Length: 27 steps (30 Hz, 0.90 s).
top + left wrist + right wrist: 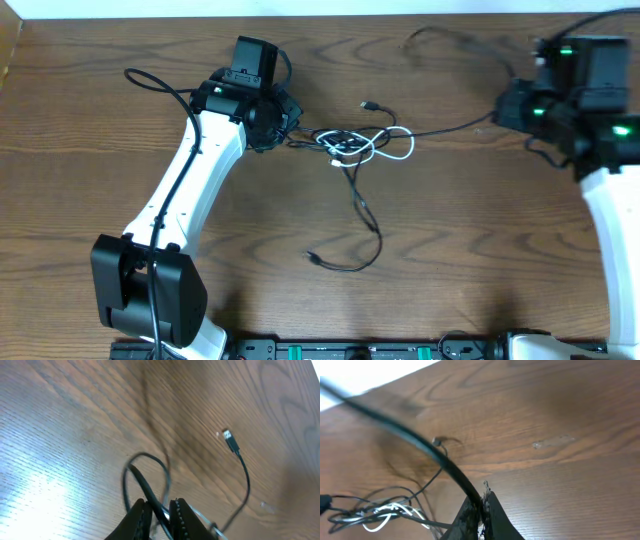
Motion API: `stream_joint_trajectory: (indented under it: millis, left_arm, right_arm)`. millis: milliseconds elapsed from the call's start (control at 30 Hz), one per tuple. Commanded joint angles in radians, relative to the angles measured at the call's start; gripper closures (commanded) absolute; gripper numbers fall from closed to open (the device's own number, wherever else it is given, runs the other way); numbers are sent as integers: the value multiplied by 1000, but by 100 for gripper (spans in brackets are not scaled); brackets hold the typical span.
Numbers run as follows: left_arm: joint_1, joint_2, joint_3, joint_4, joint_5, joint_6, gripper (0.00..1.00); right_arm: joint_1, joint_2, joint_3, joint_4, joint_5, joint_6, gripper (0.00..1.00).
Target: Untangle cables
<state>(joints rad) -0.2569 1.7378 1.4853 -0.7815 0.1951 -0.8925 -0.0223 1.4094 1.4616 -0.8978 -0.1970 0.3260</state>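
On the brown worktop [100, 150] the left tool [160, 507] is left of the middle, nearer the far edge, and points at the tangle. Its fingers [142, 517] stand only a little apart and the black cable [440, 131] passes between them – I cannot tell if they press on it. Just beyond them a small plug [228, 436] lies free on the wood.

The tangle is about in the middle of the worktop. There the white cable [410, 145] is looped through the black one. A black tail goes down from it toward the near edge and ends in another plug [313, 257].

From the tangle the black cable runs to the right – to the right tool [481, 502], near the far right corner. This tool is fully closed and pinches the black cable.
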Motion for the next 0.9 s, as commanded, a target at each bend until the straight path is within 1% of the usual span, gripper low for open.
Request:
stream_joint_trajectory:
  millis: [0,67,233,300,433,533,600,700,767,800,867]
  left_arm:
    - [5,0,6,-4,-58,8,75]
    - [5,0,6,-3,-58,8,68]
    - [5,0,6,-3,-57,8,58]
    - [5,0,6,-2,-52,30,57]
    - [1,0,6,8,-3,161,55]
    - [-8,0,6,8,7,216,52]
    - [-23,0,6,8,6,237,51]
    - [-54,1,6,13,6,260,50]
    - [-78,2,6,27,6,272,50]
    - [-90,2,6,36,6,272,50]
    - [-114,2,6,58,6,272,50]
  right_arm:
    - [-79,-19,11,-17,-142,-63,99]
    - [-92,-10,11,-43,-153,-81,99]
    - [-78,43,10,-104,-154,-108,99]
    - [-67,70,10,-122,-158,-123,99]
    - [-41,130,10,-134,-161,-133,99]
    - [-36,167,10,-134,-159,-133,99]
    - [-42,183,10,-132,-121,-131,99]
    - [-56,208,10,-130,-14,-93,99]
    - [-67,227,10,-132,51,-87,98]
    - [-71,237,10,-133,68,-87,95]
    - [-78,262,10,-138,72,-87,82]
